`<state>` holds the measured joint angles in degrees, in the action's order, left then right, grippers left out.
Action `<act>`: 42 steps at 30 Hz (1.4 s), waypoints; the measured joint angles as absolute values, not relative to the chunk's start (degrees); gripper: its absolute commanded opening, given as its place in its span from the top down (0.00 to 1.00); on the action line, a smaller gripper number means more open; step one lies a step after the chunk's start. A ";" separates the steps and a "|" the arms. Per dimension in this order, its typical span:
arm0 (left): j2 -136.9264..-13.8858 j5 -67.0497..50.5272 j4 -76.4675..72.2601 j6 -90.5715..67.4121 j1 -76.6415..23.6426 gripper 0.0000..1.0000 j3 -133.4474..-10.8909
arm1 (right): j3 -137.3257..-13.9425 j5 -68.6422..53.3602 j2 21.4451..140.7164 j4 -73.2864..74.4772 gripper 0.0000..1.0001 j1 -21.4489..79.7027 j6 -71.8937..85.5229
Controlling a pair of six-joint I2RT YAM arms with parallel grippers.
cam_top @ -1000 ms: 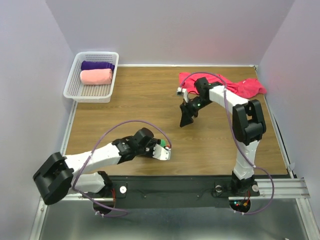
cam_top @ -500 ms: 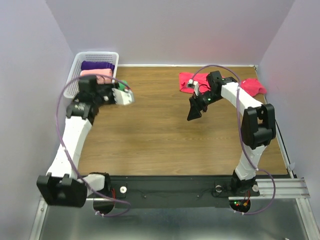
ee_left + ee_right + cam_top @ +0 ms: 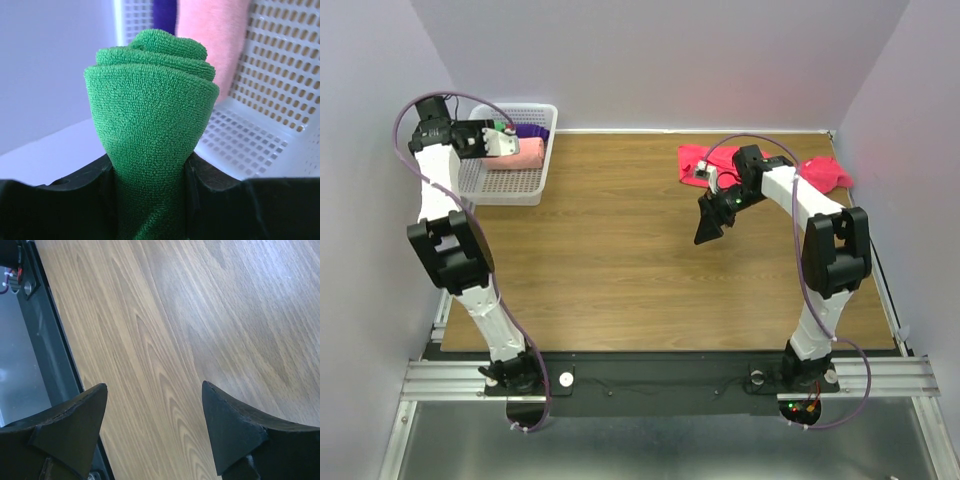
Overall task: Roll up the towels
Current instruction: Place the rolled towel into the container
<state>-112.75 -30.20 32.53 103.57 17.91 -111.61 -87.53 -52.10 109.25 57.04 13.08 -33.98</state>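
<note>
The left gripper [image 3: 496, 140], pinching the rolled green towel [image 3: 150, 100], is now hanging over the basket [image 3: 470, 186], having swung there from the near table edge. The pink roll [image 3: 525, 155] and purple roll [image 3: 532, 130] are lying inside. The right gripper [image 3: 710, 226], jaws spread and empty, is hovering beside the crimson towel [image 3: 820, 172], which is probably the last left to roll.

No legible text, label or number anywhere.
</note>
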 measured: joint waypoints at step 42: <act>-131.44 -32.36 27.22 113.47 15.03 0.93 -108.22 | -89.23 -50.98 119.68 57.89 0.18 13.08 -32.40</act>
